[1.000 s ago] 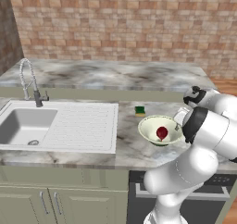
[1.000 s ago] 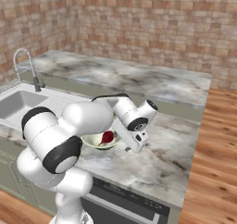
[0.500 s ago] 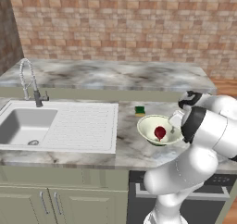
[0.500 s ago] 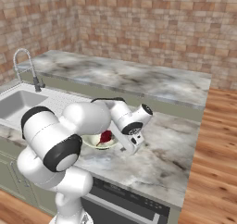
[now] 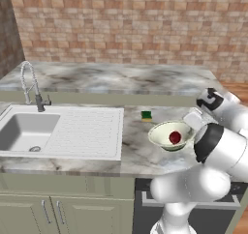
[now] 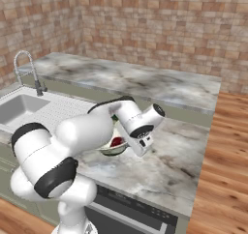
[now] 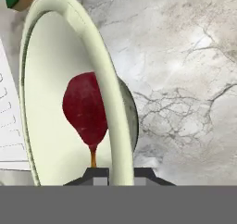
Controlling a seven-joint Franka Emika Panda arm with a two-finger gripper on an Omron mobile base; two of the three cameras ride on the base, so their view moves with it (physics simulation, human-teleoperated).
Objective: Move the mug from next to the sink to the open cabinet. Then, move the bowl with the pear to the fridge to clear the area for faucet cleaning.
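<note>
The claw (image 7: 114, 172), spread astride the rim of the wide cream-white bowl (image 7: 55, 79) holding the dark red pear (image 7: 85, 109), should pinch the rim squarely, then lift level off the grey marble surface (image 7: 185, 79).

Bench (image 5: 145, 151) is showing polished grey veined marble. Bowl (image 7: 55, 79) is looking smooth, matt cream, like ceramic. Pear (image 7: 85, 108) skin is appearing dull red. Faucet (image 5: 30, 85) is reading as shiny steel; wall (image 5: 126, 25) as rough brick.

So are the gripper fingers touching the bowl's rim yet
Cannot tell. In the hand view the gripper straddles the bowl rim, but the grey band hides whether the fingertips press it.
</note>
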